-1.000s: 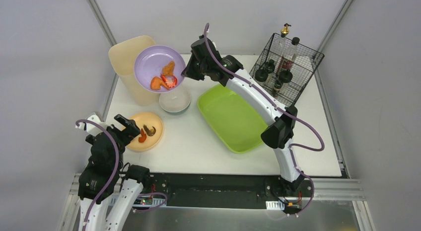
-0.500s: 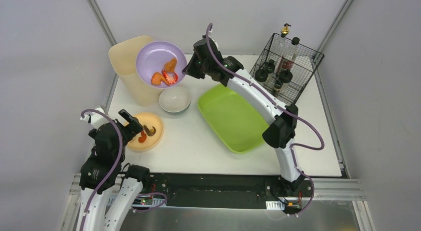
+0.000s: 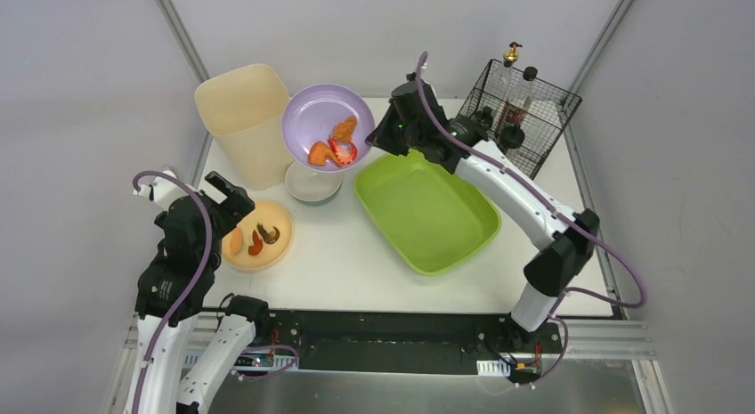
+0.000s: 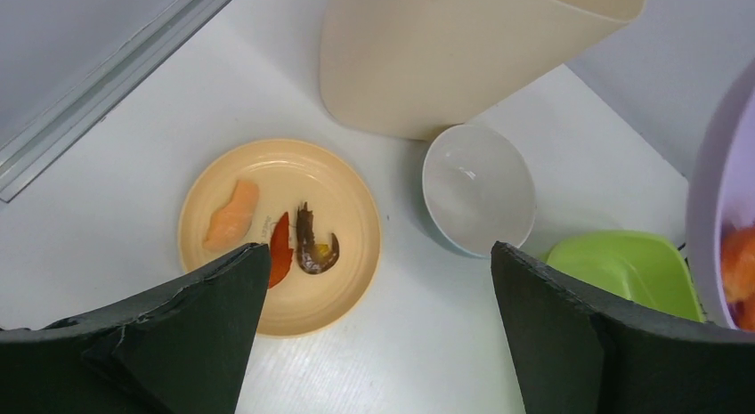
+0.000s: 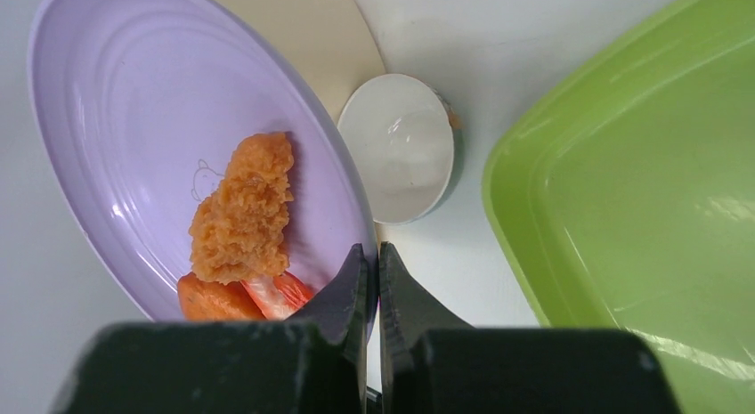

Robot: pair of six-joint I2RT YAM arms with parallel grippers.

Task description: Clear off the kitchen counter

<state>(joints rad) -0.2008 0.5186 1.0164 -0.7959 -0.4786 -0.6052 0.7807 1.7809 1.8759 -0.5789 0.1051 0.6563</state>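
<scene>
The tabletop (image 3: 356,254) lies below both arms. The right end effector (image 3: 377,140) is closed on the rim of the purple plate (image 3: 312,116) and holds it tilted in the air over the far part of the tabletop. The plate is above the bowl (image 3: 312,184), between the bin (image 3: 240,111) and the tray (image 3: 427,214). Food pieces (image 3: 331,149) lie on it. The left end effector (image 4: 378,254) is wide open and hangs above the orange plate (image 4: 338,289), which stands on the near left part of the tabletop.
</scene>
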